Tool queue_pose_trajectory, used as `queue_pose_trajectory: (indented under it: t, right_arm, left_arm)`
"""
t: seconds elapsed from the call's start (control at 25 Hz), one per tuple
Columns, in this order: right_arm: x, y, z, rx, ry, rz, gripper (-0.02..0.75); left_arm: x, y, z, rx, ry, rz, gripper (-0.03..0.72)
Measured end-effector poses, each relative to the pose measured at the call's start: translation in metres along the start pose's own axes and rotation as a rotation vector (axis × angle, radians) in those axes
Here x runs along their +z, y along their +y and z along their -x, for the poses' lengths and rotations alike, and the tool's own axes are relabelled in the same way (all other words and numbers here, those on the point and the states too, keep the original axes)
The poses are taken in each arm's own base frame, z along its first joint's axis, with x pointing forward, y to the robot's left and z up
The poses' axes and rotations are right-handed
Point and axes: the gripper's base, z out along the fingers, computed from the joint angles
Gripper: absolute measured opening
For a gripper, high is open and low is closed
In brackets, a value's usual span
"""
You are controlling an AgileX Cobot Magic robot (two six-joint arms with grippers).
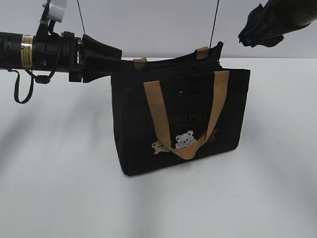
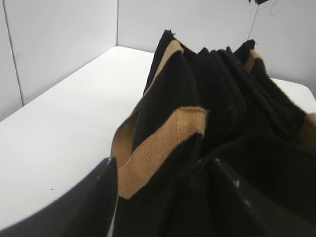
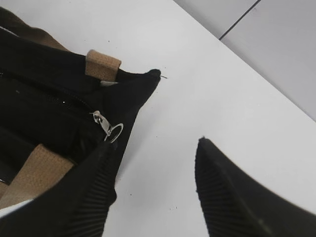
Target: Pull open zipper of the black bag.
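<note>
One small silver ring pull (image 3: 113, 132) dangles at the end of the zipper (image 3: 74, 103), right by the bag's pointed corner, in the right wrist view. That zipper runs along the top of the black bag (image 1: 181, 119), a boxy fabric tote standing upright mid-table (image 1: 59, 198) on a plain white surface. Its mouth gapes a little, and the inside is dark; I cannot tell what, if anything, is in there. Two tan webbing handles (image 1: 185, 148), coarse-woven, are on show, the front one drooping down over pale bear patches (image 1: 184, 140) and faint lettering. The left gripper (image 2: 163, 197) sits at the bag's upper left edge, ribbed black fingers (image 2: 98, 202) spread apart with fabric and a tan strap between them, not pinched. The right gripper (image 3: 155, 173) hangs above the table beside the bag's right end, jaws parted, nothing between them.
</note>
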Motion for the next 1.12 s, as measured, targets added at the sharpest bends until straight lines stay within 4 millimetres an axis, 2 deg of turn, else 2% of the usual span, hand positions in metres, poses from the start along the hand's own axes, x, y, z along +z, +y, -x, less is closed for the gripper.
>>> queue_pose_trajectory:
  t: [0.24, 0.36, 0.56, 0.68, 0.76, 0.84, 1.0, 1.12]
  right_arm:
    - [0.000, 0.000, 0.000, 0.000, 0.002, 0.001, 0.400]
    - [0.000, 0.000, -0.001, -0.001, 0.012, 0.004, 0.400]
    - [-0.001, 0.002, -0.007, -0.001, 0.076, 0.027, 0.400]
    - [-0.002, 0.004, -0.011, 0.012, 0.121, 0.042, 0.400]
    - [-0.004, 0.004, -0.013, 0.034, 0.143, 0.047, 0.400]
    - [-0.010, 0.005, -0.015, 0.052, 0.161, 0.051, 0.400]
    - [-0.025, 0.004, -0.016, 0.082, 0.163, 0.047, 0.400]
    - [-0.034, 0.005, -0.018, 0.104, 0.175, 0.048, 0.400]
  left_arm:
    - [-0.012, -0.016, 0.025, -0.035, 0.151, -0.004, 0.461]
    - [-0.023, -0.012, 0.041, -0.078, 0.228, 0.174, 0.461]
    - [-0.045, 0.002, 0.065, -0.156, 0.238, 0.551, 0.468]
    - [-0.063, 0.019, 0.064, -0.317, 0.199, 0.861, 0.484]
    - [-0.079, 0.028, 0.055, -0.372, 0.188, 1.081, 0.488]
    - [-0.091, 0.031, 0.047, -0.424, 0.175, 1.224, 0.490]
    - [-0.098, 0.029, 0.035, -0.607, 0.094, 1.333, 0.490]
    - [-0.092, 0.024, 0.026, -0.670, 0.090, 1.275, 0.490]
